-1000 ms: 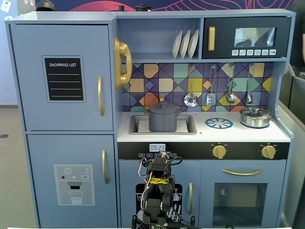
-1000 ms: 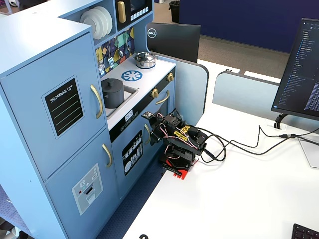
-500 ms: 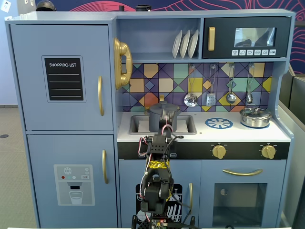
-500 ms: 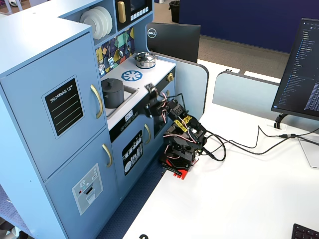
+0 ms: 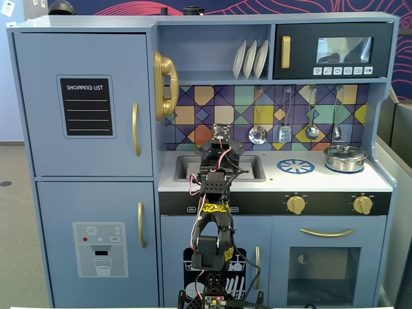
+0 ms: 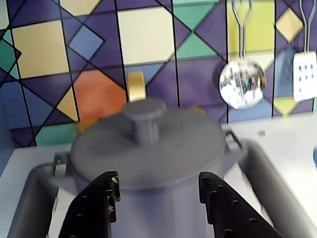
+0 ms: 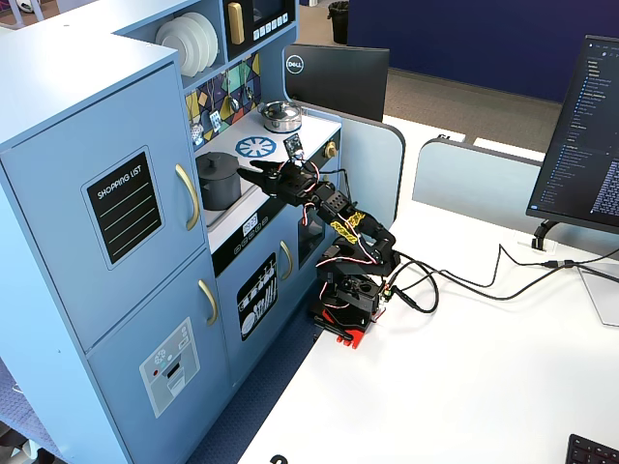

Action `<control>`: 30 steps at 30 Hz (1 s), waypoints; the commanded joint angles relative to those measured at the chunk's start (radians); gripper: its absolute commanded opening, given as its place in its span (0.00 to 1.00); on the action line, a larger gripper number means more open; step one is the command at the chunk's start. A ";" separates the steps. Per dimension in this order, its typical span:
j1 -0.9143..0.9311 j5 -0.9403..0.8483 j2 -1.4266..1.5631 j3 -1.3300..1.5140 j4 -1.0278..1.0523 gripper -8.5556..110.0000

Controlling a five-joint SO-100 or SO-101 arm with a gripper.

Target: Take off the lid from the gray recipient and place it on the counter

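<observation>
The gray recipient (image 6: 163, 208) stands in the recessed sink (image 6: 29, 198) of the white counter (image 6: 282, 139). Its dark-gray lid (image 6: 163, 148) sits on it, knob (image 6: 144, 118) upright in the middle. My gripper (image 6: 157, 178) is open, just in front of the pot. Its black fingertips (image 6: 101, 198) stand left and right of the pot's near wall, just below the lid's rim, holding nothing. In a fixed view the gripper (image 7: 253, 172) reaches toward the pot (image 7: 218, 188) with its lid (image 7: 215, 160). In the front fixed view the arm (image 5: 215, 187) hides most of the pot.
A shiny steel pot with a glass lid (image 5: 346, 158) stands at the counter's right end, beside the blue burner mark (image 5: 296, 167). Utensils (image 6: 241, 82) hang on the tiled back wall. A gold tap (image 6: 136, 87) rises behind the pot. The sink walls enclose the pot.
</observation>
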 commanded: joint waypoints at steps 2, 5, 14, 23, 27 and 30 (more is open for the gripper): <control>-0.018 -0.034 -0.078 -0.103 -0.084 0.19; -0.031 -0.052 -0.141 -0.135 -0.121 0.20; -0.031 -0.066 -0.302 -0.206 -0.164 0.21; -0.023 -0.058 -0.437 -0.253 -0.235 0.20; -0.026 -0.061 -0.506 -0.290 -0.259 0.20; -0.028 -0.063 -0.560 -0.319 -0.284 0.19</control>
